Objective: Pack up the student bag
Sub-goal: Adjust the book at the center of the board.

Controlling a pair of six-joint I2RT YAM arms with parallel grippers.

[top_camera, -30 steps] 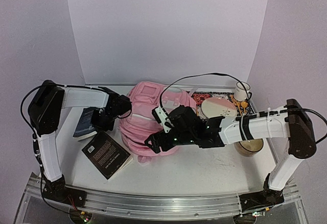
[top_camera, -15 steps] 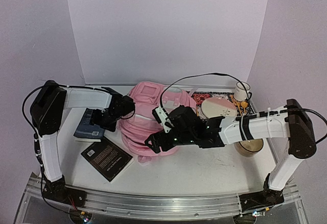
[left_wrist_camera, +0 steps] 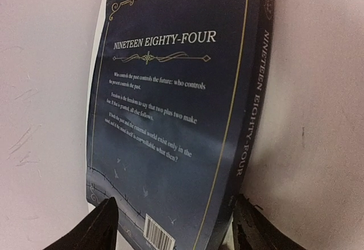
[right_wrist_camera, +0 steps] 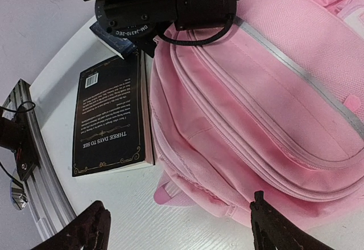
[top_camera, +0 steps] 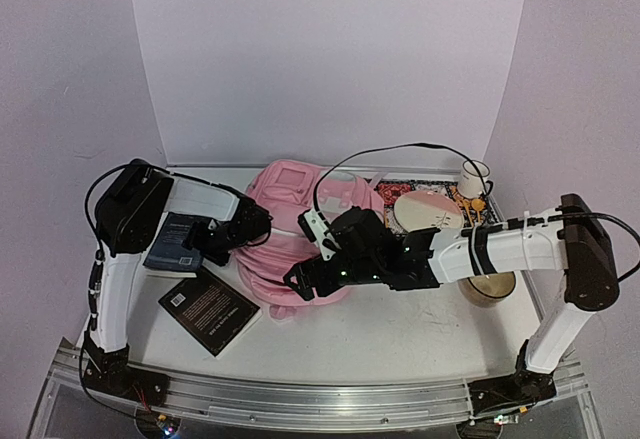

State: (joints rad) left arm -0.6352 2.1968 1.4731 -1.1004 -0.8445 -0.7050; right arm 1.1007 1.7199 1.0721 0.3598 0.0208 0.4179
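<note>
The student bag (top_camera: 285, 209) is a soft pink backpack lying in the middle of the table; its zipped front fills the right wrist view (right_wrist_camera: 256, 90). A dark blue book, "Nineteen Eighty-Four" (top_camera: 172, 244) (left_wrist_camera: 170, 119), lies flat to the bag's left. My left gripper (top_camera: 212, 237) (left_wrist_camera: 179, 230) is open, a fingertip on each side of the book's near end and clear of it. A black book, "Three Days to See" (top_camera: 208, 309) (right_wrist_camera: 108, 119), lies flat against the bag's front-left edge. My right gripper (top_camera: 300, 281) (right_wrist_camera: 182, 230) hangs open above the bag's near corner and holds nothing.
At the back right, a patterned mat (top_camera: 395, 191) carries a round pink-and-white disc (top_camera: 428, 211) and a white cup (top_camera: 473, 177). A tan round container (top_camera: 488, 287) sits under the right forearm. White panels wall the back and sides. A metal rail (top_camera: 300, 399) edges the front.
The left gripper has opened and the left arm has swung toward the bag. The black book, tilted up before, now lies flat. The right arm has not moved.
</note>
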